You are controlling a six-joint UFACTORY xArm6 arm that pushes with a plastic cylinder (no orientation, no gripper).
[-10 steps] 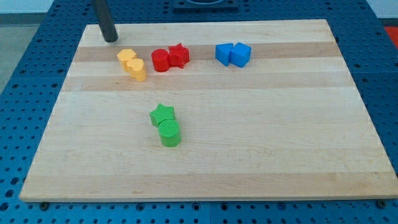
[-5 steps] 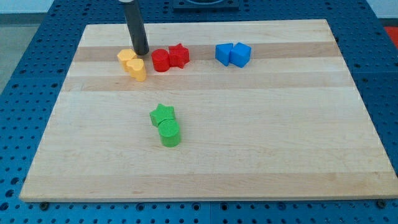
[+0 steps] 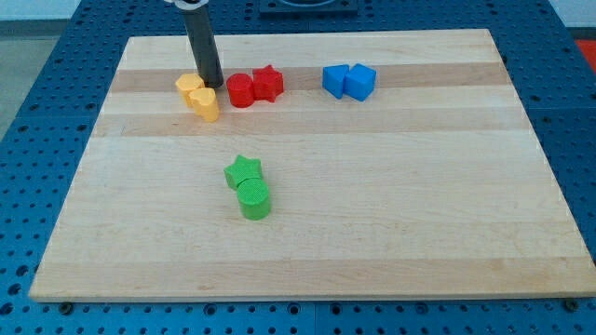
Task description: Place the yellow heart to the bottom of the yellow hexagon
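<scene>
The yellow hexagon point(image 3: 189, 86) lies near the board's top left, with the yellow heart point(image 3: 205, 102) touching it at its lower right. My tip point(image 3: 212, 85) stands between the yellow pair and the red cylinder, just to the right of the hexagon and just above the heart, close to both; contact cannot be made out.
A red cylinder point(image 3: 241, 90) and a red star point(image 3: 267, 82) sit together right of my tip. Two blue blocks point(image 3: 349, 81) lie at the top right of centre. A green star point(image 3: 244, 171) and green cylinder point(image 3: 254, 198) sit mid-board. The wooden board point(image 3: 419, 186) carries all.
My tip moved from the board's top left corner rightwards and down to the gap between the yellow blocks and the red cylinder, then edged slightly lower. No block has visibly shifted.
</scene>
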